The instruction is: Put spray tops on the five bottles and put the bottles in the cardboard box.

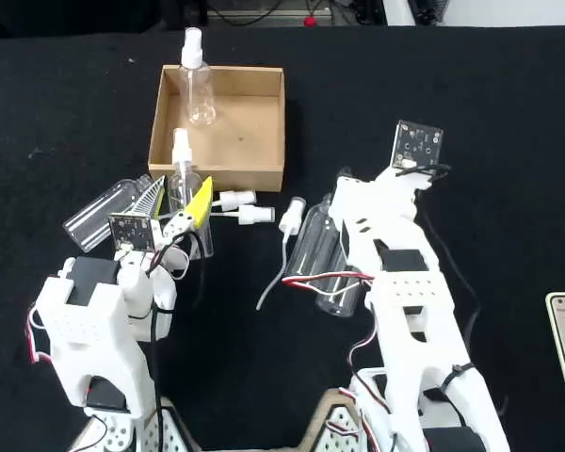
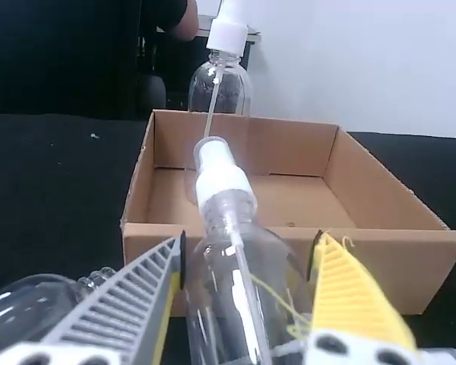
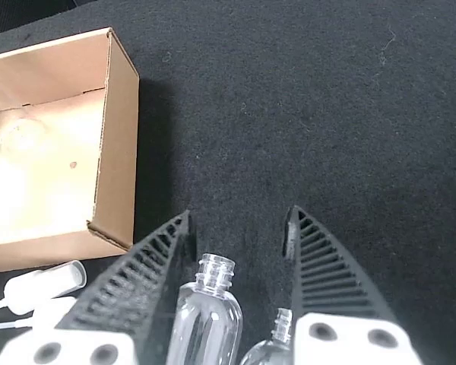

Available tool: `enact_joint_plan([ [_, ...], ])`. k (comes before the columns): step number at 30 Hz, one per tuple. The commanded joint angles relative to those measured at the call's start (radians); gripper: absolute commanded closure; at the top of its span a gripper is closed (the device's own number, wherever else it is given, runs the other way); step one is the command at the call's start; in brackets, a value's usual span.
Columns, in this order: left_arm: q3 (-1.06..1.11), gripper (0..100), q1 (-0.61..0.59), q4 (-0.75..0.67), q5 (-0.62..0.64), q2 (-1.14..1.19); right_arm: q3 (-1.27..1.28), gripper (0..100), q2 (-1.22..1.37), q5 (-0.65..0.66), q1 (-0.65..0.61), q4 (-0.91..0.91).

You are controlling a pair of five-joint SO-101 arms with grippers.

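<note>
The left gripper (image 2: 247, 251) is clamped on a clear spray-topped bottle (image 2: 232, 289), with its grey and yellow fingers (image 2: 349, 304) against the bottle's sides. It holds the bottle just outside the near wall of the cardboard box (image 2: 380, 255), while a second topped bottle (image 1: 198, 80) stands inside at the far wall. The right gripper (image 3: 239, 224) is partly open above two uncapped bottles (image 3: 209, 304) lying side by side on the black table (image 1: 471, 85), and nothing sits between its fingers.

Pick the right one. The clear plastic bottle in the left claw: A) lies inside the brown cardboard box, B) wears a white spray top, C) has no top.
B: the clear plastic bottle in the left claw carries a white spray top and is outside the brown cardboard box.
</note>
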Motion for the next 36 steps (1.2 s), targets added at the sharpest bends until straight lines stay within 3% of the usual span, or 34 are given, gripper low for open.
enact_joint_plan([
  [1,0.03,74,-0.008,0.0,0.014,-0.052,-0.053,80.5,-0.005,-0.008,0.017,-0.026],
  [7,0.061,74,-0.002,0.021,0.009,-0.215,-0.051,80.5,-0.005,-0.008,0.014,-0.026],
  [13,0.001,73,-0.008,0.42,0.029,-0.374,-0.051,80.5,-0.005,-0.008,0.014,-0.025],
  [19,0.033,73,-0.016,0.47,0.097,-0.683,-0.051,80.5,-0.005,-0.006,0.014,-0.025],
  [21,0.013,73,-0.027,0.551,0.106,-0.795,-0.051,80.5,-0.004,-0.006,0.014,-0.025],
  [24,-0.044,73,-0.047,0.845,0.1,-0.964,-0.051,80.5,-0.002,-0.006,0.014,-0.025],
  [30,-0.291,73,-0.042,1.72,-0.011,-1.162,-0.05,80.5,-0.001,-0.006,0.014,-0.025],
  [33,-0.426,73,-0.042,1.938,-0.054,-1.169,-0.05,80.5,-0.001,-0.006,0.014,-0.025],
  [36,-0.51,73,-0.035,2.061,-0.064,-1.138,-0.05,80.5,-0.004,-0.006,0.014,-0.025],
])
